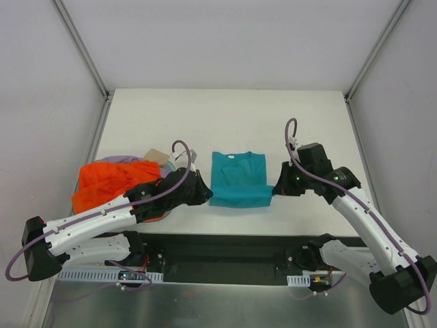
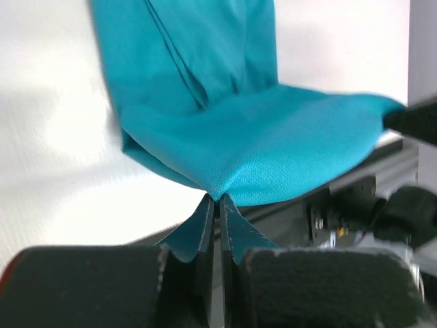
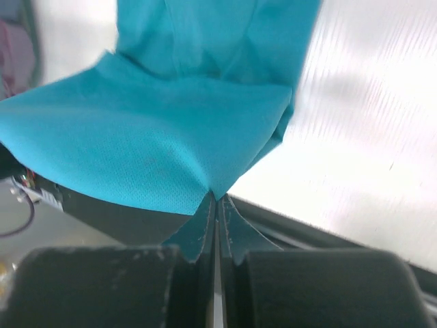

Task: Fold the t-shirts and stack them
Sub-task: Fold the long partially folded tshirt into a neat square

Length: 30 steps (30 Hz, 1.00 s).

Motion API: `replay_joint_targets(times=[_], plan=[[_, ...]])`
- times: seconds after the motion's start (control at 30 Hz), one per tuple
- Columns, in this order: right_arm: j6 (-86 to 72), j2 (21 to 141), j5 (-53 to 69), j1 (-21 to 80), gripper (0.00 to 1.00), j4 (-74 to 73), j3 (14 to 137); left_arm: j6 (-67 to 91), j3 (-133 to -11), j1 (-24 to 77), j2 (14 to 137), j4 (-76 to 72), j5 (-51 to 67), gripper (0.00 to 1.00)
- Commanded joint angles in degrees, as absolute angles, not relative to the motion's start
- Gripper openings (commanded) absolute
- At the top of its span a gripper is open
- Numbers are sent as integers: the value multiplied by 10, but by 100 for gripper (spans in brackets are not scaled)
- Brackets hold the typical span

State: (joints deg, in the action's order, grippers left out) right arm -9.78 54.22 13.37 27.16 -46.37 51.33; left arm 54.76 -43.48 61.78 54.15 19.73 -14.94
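a: which step is judged to be in hand?

b: the fold of the teal t-shirt (image 1: 237, 179). its near hem is pinched at both corners. the left end effector (image 2: 218, 205) is closed tight on the cloth of one corner, and the right end effector (image 3: 217, 201) is closed tight on the other. in both wrist views the hem is seen lifted off the table (image 1: 225, 116), and the rest of the shirt is laid flat ahead of the fingertips.

a: where are the other shirts found?

b: the orange t-shirt (image 1: 109, 179) is heaped just outboard of the left end effector, well apart from the right one. a strip of the lavender-pink t-shirt (image 1: 117, 158) is seen at its far edge, with a tan card piece (image 1: 157, 156) just beside it. neither shirt is folded yet.

a: what is called for next?

b: it is judged that the hem must be carried forward, ahead of the fingertips, over the collar end and laid down there. both grips must be held level and moved together so that the fold is not skewed. release is to be made only once the cloth is resting flat.
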Motion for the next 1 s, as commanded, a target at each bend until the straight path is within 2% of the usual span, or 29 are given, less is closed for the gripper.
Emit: replay_joint_targets(times=[0.0, 0.03, 0.3, 0.63, 0.97], plan=[[-73, 588, 114, 245, 1, -402, 576, 495, -486, 528, 589, 196, -129, 0], [-69, 600, 119, 242, 1, -401, 584, 487, -490, 498, 597, 194, -120, 0], [-52, 711, 138, 194, 1, -392, 649, 434, -544, 442, 677, 154, -125, 0], [-24, 822, 150, 145, 1, -377, 725, 389, -627, 364, 793, 131, -57, 0], [-19, 997, 179, 99, 1, -336, 838, 360, -785, 303, 989, 129, -4, 0]])
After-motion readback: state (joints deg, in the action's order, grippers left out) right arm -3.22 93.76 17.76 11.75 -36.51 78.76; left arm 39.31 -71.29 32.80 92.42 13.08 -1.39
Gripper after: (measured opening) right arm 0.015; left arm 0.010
